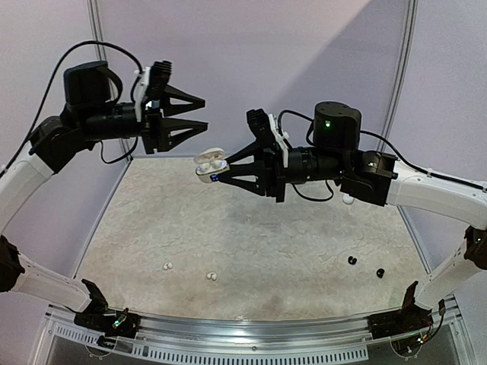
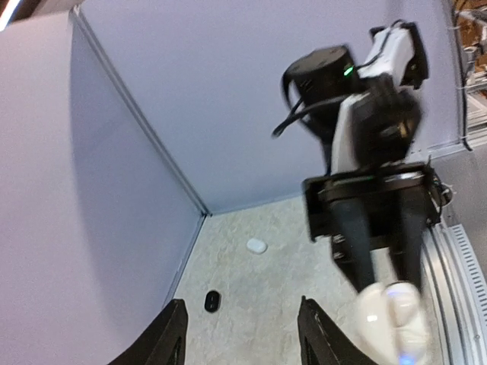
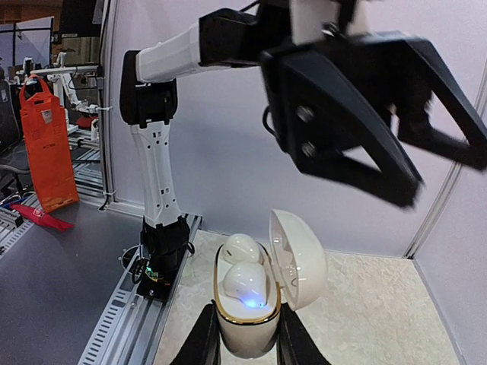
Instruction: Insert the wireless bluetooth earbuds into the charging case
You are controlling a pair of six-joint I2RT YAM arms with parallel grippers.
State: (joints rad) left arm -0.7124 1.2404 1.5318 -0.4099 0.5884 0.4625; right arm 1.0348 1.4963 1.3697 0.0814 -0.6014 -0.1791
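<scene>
Four loose earbuds lie on the counter (image 1: 266,228) toward its near edge; the white earbuds (image 1: 212,276) rest left of centre, near each other, and the black earbuds (image 1: 351,260) rest to the right, also near each other and well apart from the white ones. Further in and raised above the counter, the right pincer (image 1: 221,169) is clamped on the charging case (image 3: 243,334), one finger pressed to each side of its lower half; the case stands upright in the right wrist view, its lid (image 3: 298,258) swung open to the right; two seated earbuds (image 3: 245,283), both white, sit in its sockets, and a blue light glows at the front one. Just up and to the left of the case, apart from it, the left pincer (image 1: 204,111) hangs in the air with its jaws spread and nothing between them. Farthest off, in the left wrist view, a white spare case (image 2: 256,245) and a black spare case (image 2: 212,301) lie on the counter close to the wall.
</scene>
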